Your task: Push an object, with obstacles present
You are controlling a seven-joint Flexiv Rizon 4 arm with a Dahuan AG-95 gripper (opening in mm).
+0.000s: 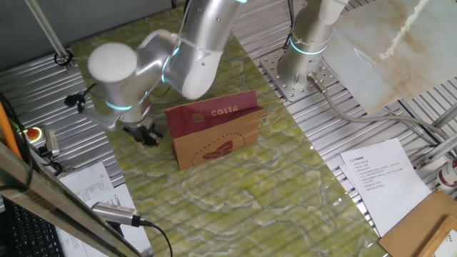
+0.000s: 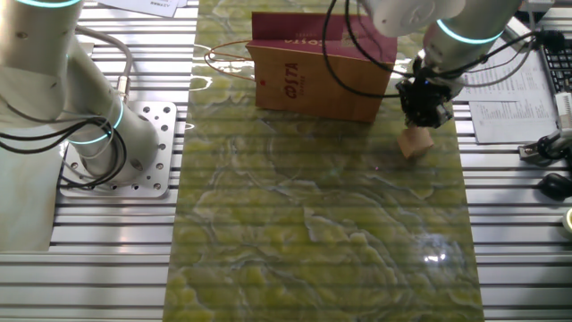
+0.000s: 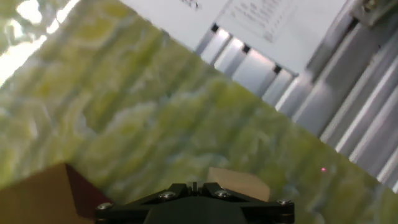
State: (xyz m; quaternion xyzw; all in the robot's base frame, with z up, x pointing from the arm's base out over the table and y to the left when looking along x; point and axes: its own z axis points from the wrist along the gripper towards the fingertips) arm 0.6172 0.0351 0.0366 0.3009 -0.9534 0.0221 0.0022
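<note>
1. Near edge of the green-yellow marbled worktop (image 2: 322, 233), seen from the other fixed view: bare mat with a glare spot, slatted aluminium either side
2. Wooden cube (image 2: 416, 144) sits on the mat near its right edge, just in front of the tool (image 2: 425, 114); looks touching or almost touching the fingertips, can't tell which
3. Hand view: cube (image 3: 239, 183) shows as a tan block just past the dark tool body (image 3: 194, 204)
4. Tool state: fingers bunched low in a dark cluster, can't tell if spread or pressed together; nothing pinched
5. Paper bag (image 2: 322, 67) lies on its side just behind and left of the cube, close but apart; string handles (image 2: 228, 58) trail left
6. Far side: second arm's base (image 2: 116, 148) bolted to the slats on the left, printed sheets (image 2: 505, 103) right of the mat
</note>
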